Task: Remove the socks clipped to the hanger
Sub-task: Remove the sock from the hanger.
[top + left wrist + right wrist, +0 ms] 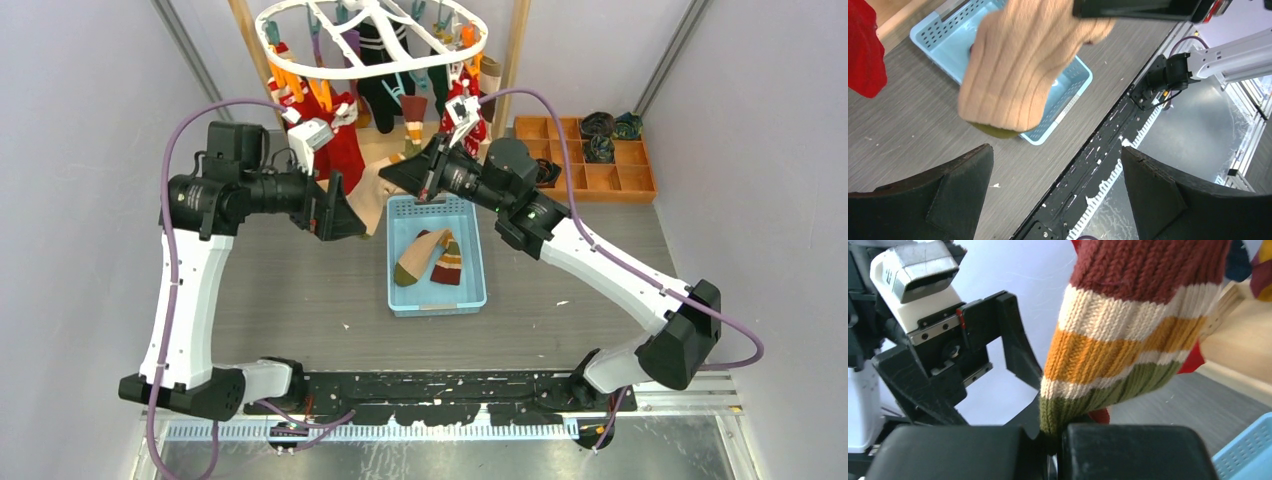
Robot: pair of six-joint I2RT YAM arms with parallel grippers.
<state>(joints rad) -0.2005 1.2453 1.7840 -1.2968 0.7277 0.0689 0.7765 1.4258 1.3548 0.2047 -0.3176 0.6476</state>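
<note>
The white oval hanger (350, 70) hangs at the back with several socks clipped to it, red (340, 150), black (385, 90) and red-and-white (465, 105). My right gripper (392, 175) (1055, 432) is shut on the green cuff of a striped sock (1118, 350). Its beige foot (372, 195) (1018, 75) dangles by the far left corner of the blue basket (437, 300). My left gripper (350, 215) (1055, 150) is open and empty, just left of that sock, with its fingers wide apart.
One striped sock lies in the basket. A wooden compartment tray (585, 180) with rolled socks stands at the back right. Wooden posts (515, 60) flank the hanger. A red sock (863, 50) hangs at the left in the left wrist view.
</note>
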